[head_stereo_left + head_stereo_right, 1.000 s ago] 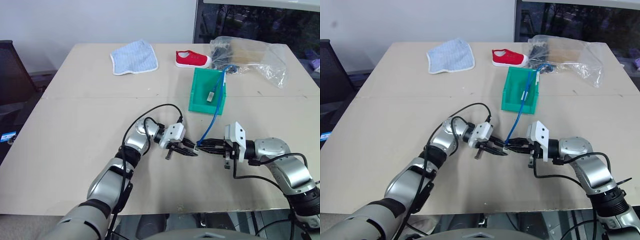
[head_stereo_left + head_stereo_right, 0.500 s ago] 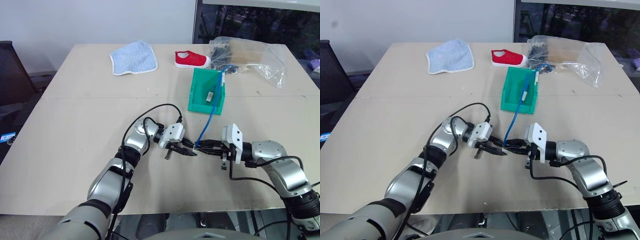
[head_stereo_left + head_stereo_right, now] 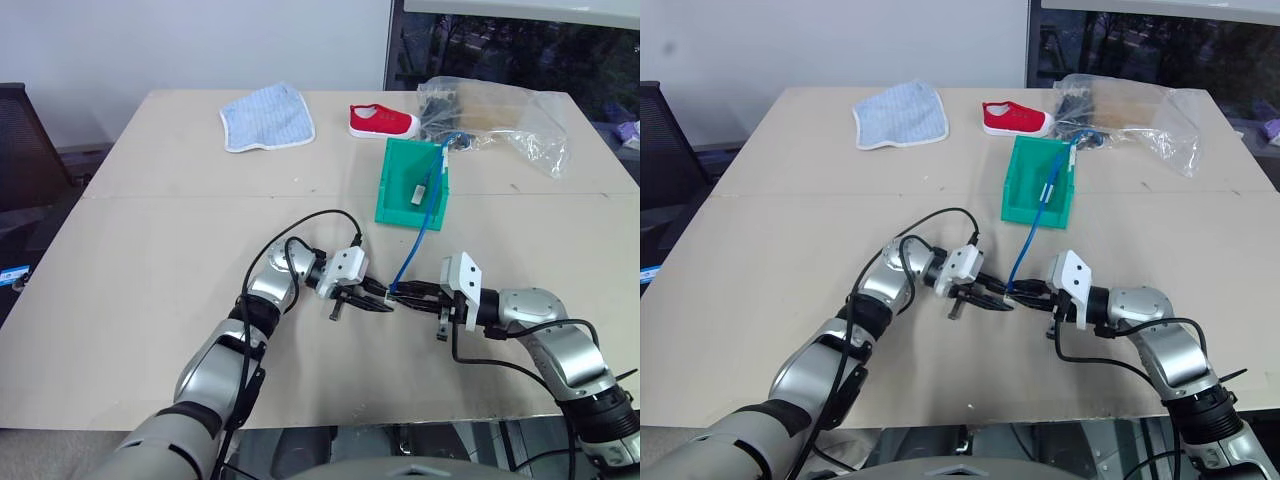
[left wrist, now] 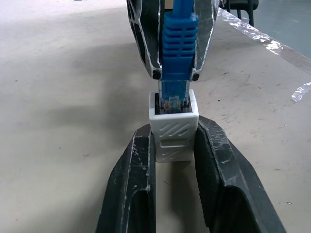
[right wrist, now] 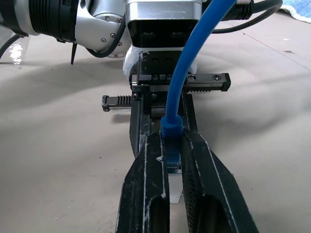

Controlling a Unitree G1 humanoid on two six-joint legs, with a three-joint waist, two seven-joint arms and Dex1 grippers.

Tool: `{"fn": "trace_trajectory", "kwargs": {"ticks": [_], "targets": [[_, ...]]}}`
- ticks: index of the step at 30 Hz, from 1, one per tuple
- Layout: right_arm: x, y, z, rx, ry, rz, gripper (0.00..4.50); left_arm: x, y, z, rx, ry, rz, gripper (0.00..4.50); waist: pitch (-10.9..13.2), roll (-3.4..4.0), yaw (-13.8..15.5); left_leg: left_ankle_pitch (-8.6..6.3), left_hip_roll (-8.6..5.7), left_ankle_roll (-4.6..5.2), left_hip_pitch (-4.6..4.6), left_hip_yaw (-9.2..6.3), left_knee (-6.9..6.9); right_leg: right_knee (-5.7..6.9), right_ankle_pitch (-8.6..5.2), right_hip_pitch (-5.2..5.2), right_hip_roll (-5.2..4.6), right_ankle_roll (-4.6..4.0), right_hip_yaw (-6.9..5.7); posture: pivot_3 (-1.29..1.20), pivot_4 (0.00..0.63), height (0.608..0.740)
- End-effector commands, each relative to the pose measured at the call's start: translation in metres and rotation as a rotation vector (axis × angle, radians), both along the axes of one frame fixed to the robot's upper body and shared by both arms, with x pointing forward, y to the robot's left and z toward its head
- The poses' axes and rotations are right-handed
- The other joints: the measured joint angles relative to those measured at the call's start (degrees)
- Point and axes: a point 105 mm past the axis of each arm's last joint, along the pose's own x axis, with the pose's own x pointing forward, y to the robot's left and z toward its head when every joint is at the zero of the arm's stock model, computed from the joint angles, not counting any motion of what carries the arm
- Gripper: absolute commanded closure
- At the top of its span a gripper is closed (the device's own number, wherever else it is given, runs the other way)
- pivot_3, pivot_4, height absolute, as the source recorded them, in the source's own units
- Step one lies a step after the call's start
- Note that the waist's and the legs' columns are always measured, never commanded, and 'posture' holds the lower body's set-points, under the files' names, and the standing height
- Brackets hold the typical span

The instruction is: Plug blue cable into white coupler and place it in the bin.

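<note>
Blue cable (image 4: 179,46) and white coupler (image 4: 173,127) meet in mid-air low over the beige surface (image 3: 150,260), near its front edge. The left tool (image 3: 378,299) is clamped on the coupler, one black finger (image 4: 137,184) on each side of the small white block. The right tool (image 3: 407,293) is closed tight on the ribbed blue boot of the cable, facing the left one tip to tip. In the left wrist view the clear plug sits in the mouth of the coupler's socket; whether it is fully seated I cannot tell. From the right tool the cable rises and runs back into the green bin (image 3: 400,190), which stands further back on the surface, in front of a clear plastic bag (image 3: 500,115).
</note>
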Motion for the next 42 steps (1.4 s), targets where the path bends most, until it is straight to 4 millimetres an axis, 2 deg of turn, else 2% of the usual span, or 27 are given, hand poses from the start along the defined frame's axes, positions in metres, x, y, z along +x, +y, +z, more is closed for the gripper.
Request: {"fn": "trace_trajectory", "kwargs": {"ticks": [1,7,9,10,12,14,16,18,19,20,24,26,28,32,35,38,42], "targets": [[-0.004,-0.009,-0.032,-0.102,0.097,-0.025,4.50,-0.004,-0.005,0.000,0.003,-0.006,-0.027,3.99,0.0,0.00,0.0,0.00,0.00,0.00,0.00,-0.01,0.00,0.00,0.00,0.00,0.00,0.00,0.00,0.00,0.150,0.740],[-0.023,-0.021,-0.085,-0.250,0.298,-0.042,4.50,-0.004,-0.007,-0.001,-0.003,-0.004,-0.019,3.99,-0.5,-0.11,0.0,0.00,0.00,0.00,0.02,-0.03,0.00,-0.02,-0.01,0.03,0.00,0.00,-0.04,0.00,0.150,0.740],[-0.026,-0.025,-0.095,-0.296,0.323,-0.040,4.50,-0.005,-0.007,-0.001,-0.006,-0.003,-0.016,3.99,-0.7,-0.09,0.0,0.00,0.00,0.00,0.10,-0.03,-0.01,-0.03,-0.01,0.10,0.00,0.00,-0.03,0.00,0.150,0.740],[-0.023,-0.022,-0.090,-0.269,0.299,-0.040,4.50,-0.005,-0.007,-0.001,-0.007,-0.003,-0.015,3.99,-0.7,-0.11,0.0,0.00,0.00,0.00,0.30,-0.03,-0.03,-0.08,-0.01,0.32,0.00,-0.01,-0.04,0.00,0.150,0.740],[-0.008,-0.010,-0.062,-0.104,0.238,-0.069,4.50,-0.005,-0.007,-0.001,-0.010,-0.003,-0.010,3.99,-0.8,-0.15,-0.1,-0.02,0.03,0.01,0.89,-0.03,-0.17,-0.24,-0.05,0.92,0.00,-0.04,-0.06,0.00,0.150,0.740],[0.005,-0.001,-0.026,0.094,0.199,-0.095,4.50,-0.004,-0.006,-0.001,-0.014,0.002,0.004,3.99,-0.8,-0.20,-0.3,-0.02,0.06,0.01,0.87,-0.08,-0.16,-0.25,-0.05,0.91,0.04,-0.05,-0.07,0.00,0.150,0.740],[0.009,0.000,-0.006,0.169,0.173,-0.083,4.50,-0.003,-0.006,0.001,-0.027,0.020,0.023,3.99,-0.7,-0.09,-0.7,-0.01,0.10,0.01,0.80,-0.14,-0.15,-0.21,-0.03,0.84,0.08,-0.06,-0.09,0.00,0.150,0.740],[0.012,-0.001,0.002,0.161,0.151,-0.078,4.50,0.000,-0.007,0.007,-0.054,0.037,0.052,2.93,-0.6,0.00,-1.0,-0.01,0.09,0.01,0.76,-0.12,-0.14,-0.17,-0.02,0.82,0.05,-0.05,-0.05,0.00,0.150,0.740],[0.016,-0.002,0.007,0.161,0.151,-0.086,4.50,0.003,-0.008,0.010,-0.067,0.021,0.079,2.61,-0.5,0.01,-1.1,-0.01,0.09,0.01,0.71,-0.12,-0.13,-0.18,-0.02,0.78,0.04,-0.04,-0.05,0.00,0.150,0.740],[0.020,-0.004,0.014,0.165,0.149,-0.095,4.50,0.007,-0.008,0.015,-0.086,0.000,0.117,2.10,-0.5,0.01,-1.1,-0.01,0.08,0.01,0.69,-0.13,-0.12,-0.18,-0.02,0.76,0.04,-0.04,-0.05,0.00,0.150,0.740],[0.033,-0.013,0.044,0.189,0.150,-0.129,4.50,0.019,-0.004,0.052,-0.211,-0.019,0.282,0.07,-0.3,0.08,-1.2,-0.01,0.14,0.00,0.40,-0.17,-0.12,-0.16,0.00,0.47,-0.04,-0.02,-0.06,0.00,0.150,0.740],[0.041,-0.019,0.057,0.198,0.152,-0.152,4.50,0.020,-0.001,0.070,-0.246,-0.035,0.348,0.02,-0.3,0.09,-1.2,-0.01,0.14,0.00,0.06,-0.32,-0.11,-0.15,0.00,0.18,-0.03,-0.02,-0.19,0.00,0.150,0.740],[0.062,-0.030,0.079,0.202,0.160,-0.205,4.50,0.027,0.006,0.101,-0.300,-0.051,0.478,0.02,-0.2,0.19,-1.3,0.00,0.13,-0.01,-0.24,-0.35,-0.11,-0.09,0.00,-0.12,-0.03,-0.02,-0.19,0.00,0.150,0.740],[0.105,-0.046,0.109,0.194,0.169,-0.330,4.50,0.034,0.017,0.135,-0.306,-0.077,0.682,0.02,-0.1,0.26,-1.3,0.00,0.08,-0.02,-0.31,-0.34,-0.12,-0.05,0.00,-0.23,-0.09,-0.01,-0.16,0.00,0.150,0.740],[0.133,-0.046,0.126,0.212,0.176,-0.378,4.50,0.038,0.024,0.146,-0.277,-0.080,0.809,0.02,-0.1,0.28,-1.2,0.00,-0.04,-0.02,-0.26,-0.33,-0.14,-0.05,0.00,-0.22,-0.06,-0.01,-0.14,0.00,0.150,0.740],[0.157,-0.042,0.128,0.210,0.210,-0.420,4.50,0.042,0.029,0.149,-0.251,-0.081,0.905,0.02,-0.1,0.28,-1.2,0.01,-0.06,-0.02,-0.27,-0.31,-0.22,-0.11,0.00,-0.24,-0.05,-0.01,-0.15,0.00,0.150,0.740],[0.180,-0.042,0.121,0.152,0.172,-0.507,2.90,0.041,0.028,0.149,-0.255,-0.051,0.966,0.00,0.0,0.30,-1.2,0.03,-0.05,-0.07,-0.31,-0.19,-0.24,-0.21,0.00,-0.26,-0.09,-0.01,-0.07,0.00,0.150,0.740]]}}
